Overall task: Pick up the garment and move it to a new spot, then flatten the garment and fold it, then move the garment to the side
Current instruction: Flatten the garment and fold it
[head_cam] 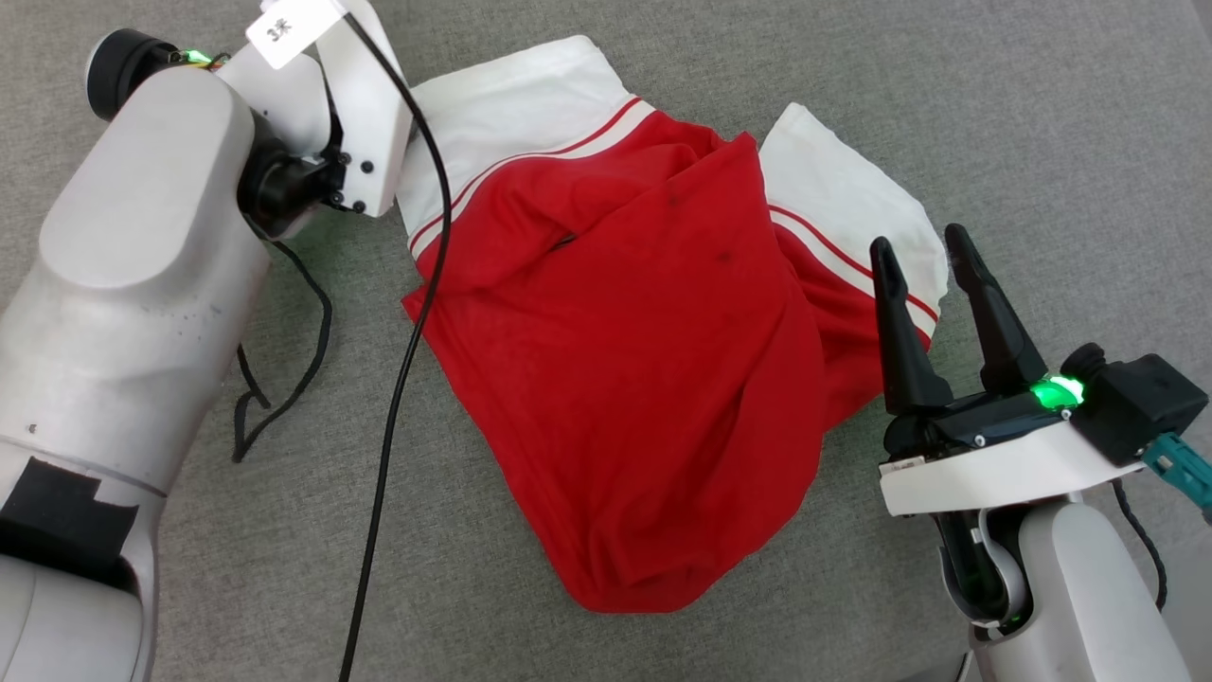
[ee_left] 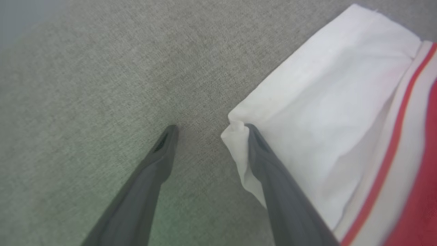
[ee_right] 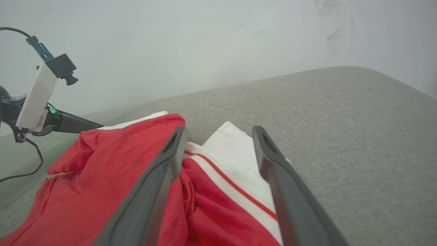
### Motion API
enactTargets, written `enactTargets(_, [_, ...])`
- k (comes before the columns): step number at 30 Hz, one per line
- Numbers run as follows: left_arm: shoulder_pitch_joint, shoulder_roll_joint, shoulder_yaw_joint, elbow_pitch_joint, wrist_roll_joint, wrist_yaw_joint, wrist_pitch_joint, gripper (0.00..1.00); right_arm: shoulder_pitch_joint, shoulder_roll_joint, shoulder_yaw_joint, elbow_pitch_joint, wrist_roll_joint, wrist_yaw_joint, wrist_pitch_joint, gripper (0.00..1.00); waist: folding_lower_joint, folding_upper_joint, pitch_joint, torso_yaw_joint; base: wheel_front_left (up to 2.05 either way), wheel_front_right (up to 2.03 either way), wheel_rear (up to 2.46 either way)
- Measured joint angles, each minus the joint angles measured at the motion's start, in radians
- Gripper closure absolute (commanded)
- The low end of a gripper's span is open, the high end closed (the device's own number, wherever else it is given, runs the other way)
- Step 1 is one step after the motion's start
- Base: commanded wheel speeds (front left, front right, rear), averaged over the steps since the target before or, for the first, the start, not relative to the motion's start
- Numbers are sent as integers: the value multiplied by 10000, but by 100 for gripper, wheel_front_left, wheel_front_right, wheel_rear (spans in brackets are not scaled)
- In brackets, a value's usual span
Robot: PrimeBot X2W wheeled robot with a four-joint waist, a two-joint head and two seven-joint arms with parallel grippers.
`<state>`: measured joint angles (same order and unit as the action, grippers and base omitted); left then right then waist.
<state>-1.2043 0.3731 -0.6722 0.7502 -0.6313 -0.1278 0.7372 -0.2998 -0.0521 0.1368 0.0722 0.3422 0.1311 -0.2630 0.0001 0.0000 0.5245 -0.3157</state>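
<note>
Lying crumpled on grey surface point(head_cam: 947, 85), garment point(head_cam: 644, 379) not yet flattened or folded. Left gripper point(ee_left: 210, 130) spread wide, one finger point(ee_left: 273, 177) touching corner of white sleeve point(ee_left: 324, 102), nothing clamped. Right gripper point(head_cam: 918, 242) wide apart above other sleeve point(head_cam: 852, 199), empty. Flattening, folding, side move remain.

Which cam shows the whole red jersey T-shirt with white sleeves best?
Head view: the crumpled red jersey T-shirt lies whole on the grey surface, both sleeves showing. Left wrist view gives a white sleeve corner at the left gripper, jaws open. Right wrist view gives red folds and one striped sleeve past the right gripper.
</note>
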Motion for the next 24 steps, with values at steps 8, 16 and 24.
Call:
enactTargets(8, [60,412,-928,-658,-1080,-13,-58,100,-12,0,-236,4,104,0,-2,0,0,0,-15,32,0,0,0])
enactTargets(16, [-17,479,-773,-633,-1603,-31,-2376,100,-6,4,-500,199,-81,0,-2,0,0,0,-446,340,0,0,0])
enactTargets(24, [194,993,-685,-1555,-2462,-31,-4485,100,258,6,-968,410,-347,0,-4,0,-1,0,-1307,1013,0,0,0])
